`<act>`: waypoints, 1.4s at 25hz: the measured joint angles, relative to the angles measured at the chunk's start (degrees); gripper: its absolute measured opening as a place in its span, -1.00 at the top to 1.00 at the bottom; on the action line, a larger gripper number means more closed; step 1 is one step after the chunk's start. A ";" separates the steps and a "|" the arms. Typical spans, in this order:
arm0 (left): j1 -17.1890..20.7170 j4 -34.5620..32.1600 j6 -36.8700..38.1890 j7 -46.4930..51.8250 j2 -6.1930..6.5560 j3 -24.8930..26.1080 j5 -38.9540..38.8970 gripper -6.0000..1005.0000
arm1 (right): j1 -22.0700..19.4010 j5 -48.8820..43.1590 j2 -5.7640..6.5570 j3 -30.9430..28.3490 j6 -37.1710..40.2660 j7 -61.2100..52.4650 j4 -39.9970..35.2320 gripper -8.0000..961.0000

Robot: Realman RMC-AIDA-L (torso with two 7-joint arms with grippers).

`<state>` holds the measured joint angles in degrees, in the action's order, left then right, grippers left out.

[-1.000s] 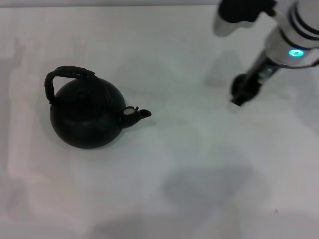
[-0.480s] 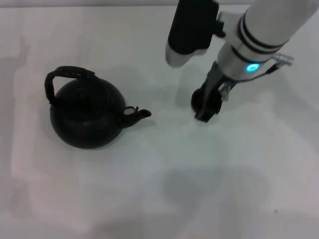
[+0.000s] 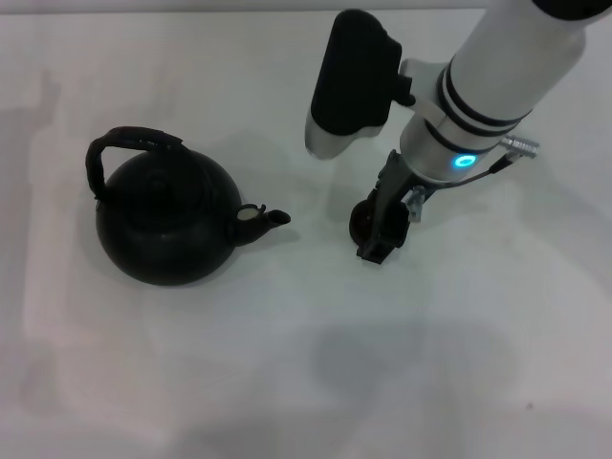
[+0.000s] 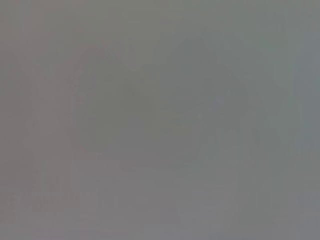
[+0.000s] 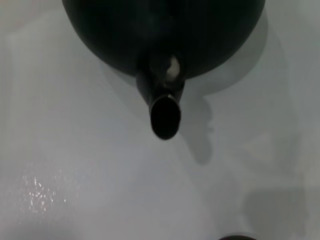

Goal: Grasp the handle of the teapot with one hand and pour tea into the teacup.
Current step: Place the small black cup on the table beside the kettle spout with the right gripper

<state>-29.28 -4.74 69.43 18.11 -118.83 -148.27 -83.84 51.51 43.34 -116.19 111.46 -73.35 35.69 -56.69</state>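
Observation:
The matte-black round teapot (image 3: pixel 167 225) stands on the left of the white table, its spout (image 3: pixel 273 220) pointing right. Its arched black handle (image 3: pixel 124 143) rises over the top, tilted to the far left. My right gripper (image 3: pixel 379 237) is low over the table to the right of the spout, shut on the small dark teacup (image 3: pixel 363 222). The right wrist view looks straight at the spout (image 5: pixel 165 115) and the teapot's body (image 5: pixel 165 30); a dark rim shows at its lower edge. The left wrist view shows plain grey. The left gripper is out of view.
The white table (image 3: pixel 287 382) stretches all around the teapot and the gripper. My right arm's white forearm and its black camera housing (image 3: pixel 349 81) hang over the table's far right part.
My right arm has swung in from the far right toward the left and nearer, carrying the teacup close to the teapot's spout. The teapot has not moved.

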 joint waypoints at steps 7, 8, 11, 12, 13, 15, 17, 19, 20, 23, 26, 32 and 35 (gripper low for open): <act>-0.21 0.00 0.00 -0.01 0.00 0.00 -0.01 -0.78 | 0.11 0.63 0.00 2.55 1.09 0.09 0.32 -0.62; -0.31 0.04 0.00 -0.01 0.00 0.00 -0.01 -0.78 | 0.11 0.71 0.00 2.71 1.21 0.10 0.32 -0.63; -0.45 0.25 0.00 -0.01 0.00 0.01 -0.01 -0.78 | 0.04 0.76 0.00 2.91 1.35 0.17 0.32 -0.63; -0.49 0.30 0.00 -0.01 0.01 0.00 0.00 -0.78 | 0.01 0.77 0.00 3.04 1.36 0.21 0.32 -0.64; -0.52 0.31 0.00 -0.01 0.02 0.00 0.00 -0.78 | -0.01 0.77 0.00 3.19 1.37 0.24 0.33 -0.64; -0.57 0.31 0.00 -0.01 0.07 0.00 0.02 -0.78 | -0.01 0.78 0.00 3.46 1.40 0.26 0.36 -0.64; -0.58 0.31 0.00 -0.01 0.08 0.00 0.03 -0.78 | -0.03 0.80 0.01 3.65 1.52 0.27 0.37 -0.65; -0.60 0.32 0.01 0.00 0.09 0.00 0.06 -0.78 | -0.18 0.85 0.01 3.72 1.73 0.27 0.38 -0.65; -0.60 0.33 0.01 -0.01 0.08 0.00 0.06 -0.78 | -0.23 0.89 0.01 3.72 1.76 0.27 0.37 -0.66; -0.61 0.35 0.00 0.04 0.04 0.00 0.08 -0.78 | -0.36 1.13 0.02 3.73 1.78 0.29 0.32 -0.66; -0.58 0.35 0.01 0.15 0.02 0.00 0.08 -0.78 | -0.46 1.27 0.01 3.79 1.80 0.29 0.29 -0.67; -0.46 0.23 0.01 0.14 0.00 0.00 0.08 -0.78 | -0.83 1.33 -0.02 3.87 1.62 0.27 -0.07 -0.69; -0.43 0.11 0.01 0.13 0.00 0.00 0.08 -0.78 | -1.03 1.21 0.00 3.87 2.04 0.27 -0.16 -0.70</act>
<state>-29.71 -4.64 69.43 18.24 -118.83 -148.27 -83.75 50.47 44.55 -116.20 115.33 -71.31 35.96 -56.85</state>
